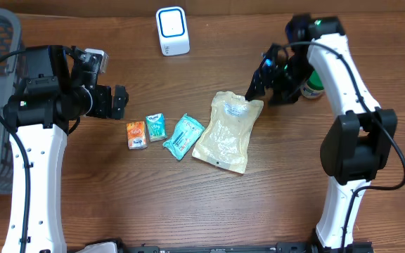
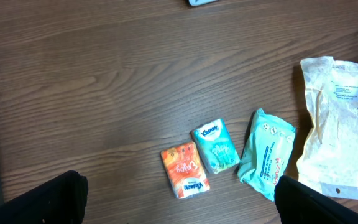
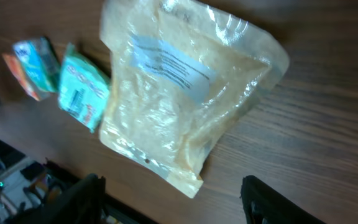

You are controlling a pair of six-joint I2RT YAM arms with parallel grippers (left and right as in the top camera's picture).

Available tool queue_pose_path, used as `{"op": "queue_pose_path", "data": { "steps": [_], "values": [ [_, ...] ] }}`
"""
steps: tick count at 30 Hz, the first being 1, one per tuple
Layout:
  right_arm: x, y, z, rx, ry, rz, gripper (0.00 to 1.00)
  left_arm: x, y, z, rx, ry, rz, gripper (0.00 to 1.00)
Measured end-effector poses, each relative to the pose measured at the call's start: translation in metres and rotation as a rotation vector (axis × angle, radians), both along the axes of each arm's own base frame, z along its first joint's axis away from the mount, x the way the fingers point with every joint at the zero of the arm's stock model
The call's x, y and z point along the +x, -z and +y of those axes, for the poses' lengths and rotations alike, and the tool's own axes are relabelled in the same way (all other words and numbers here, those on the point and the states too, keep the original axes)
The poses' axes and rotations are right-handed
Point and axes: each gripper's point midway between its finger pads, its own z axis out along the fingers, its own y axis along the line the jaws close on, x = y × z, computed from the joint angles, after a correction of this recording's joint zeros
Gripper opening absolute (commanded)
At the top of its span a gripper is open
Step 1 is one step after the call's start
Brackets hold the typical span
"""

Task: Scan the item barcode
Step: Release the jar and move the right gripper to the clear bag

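Wooden counter (image 1: 188, 218): right pincer (image 1: 256, 88), jaws spread, poised at the clear pouch's (image 1: 227, 133) one-o'clock corner, likely for pickup; left pincer (image 1: 120, 102) wide, idle at nine o'clock.

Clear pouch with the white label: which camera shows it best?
Right wrist: the pouch fills about a third of the frame, its label facing the camera, though blurred. Overhead shows it whole but small. Left wrist catches only part of it, cut by the right edge.
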Motion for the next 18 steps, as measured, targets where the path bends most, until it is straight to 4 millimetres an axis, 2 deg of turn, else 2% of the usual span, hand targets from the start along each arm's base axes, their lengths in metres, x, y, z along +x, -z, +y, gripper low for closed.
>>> {"op": "queue_pose_path", "data": {
  "steps": [3,7,9,11,13,16,18],
  "values": [
    [-0.006,0.024,0.002,0.016,0.001,0.024,0.63,0.0,0.0,0.0,0.0,0.0,0.0,1.0],
    [-0.016,0.049,0.002,0.025,0.008,0.021,0.67,0.0,0.0,0.0,0.0,0.0,0.0,0.99],
    [-0.028,0.051,-0.001,0.011,0.017,0.019,0.7,0.0,0.0,0.0,0.0,0.0,0.0,1.0],
    [-0.035,0.043,-0.005,-0.005,0.025,-0.027,0.72,0.0,0.0,0.0,0.0,0.0,0.0,1.0],
    [-0.04,0.022,-0.007,-0.006,0.034,-0.105,0.76,0.0,0.0,0.0,0.0,0.0,0.0,1.0],
    [-0.042,-0.015,-0.008,0.013,0.061,-0.246,0.77,0.0,0.0,0.0,0.0,0.0,0.0,1.0],
    [-0.044,-0.027,-0.005,0.041,0.07,-0.289,0.77,0.0,0.0,0.0,0.0,0.0,0.0,1.0]
  ]
}}
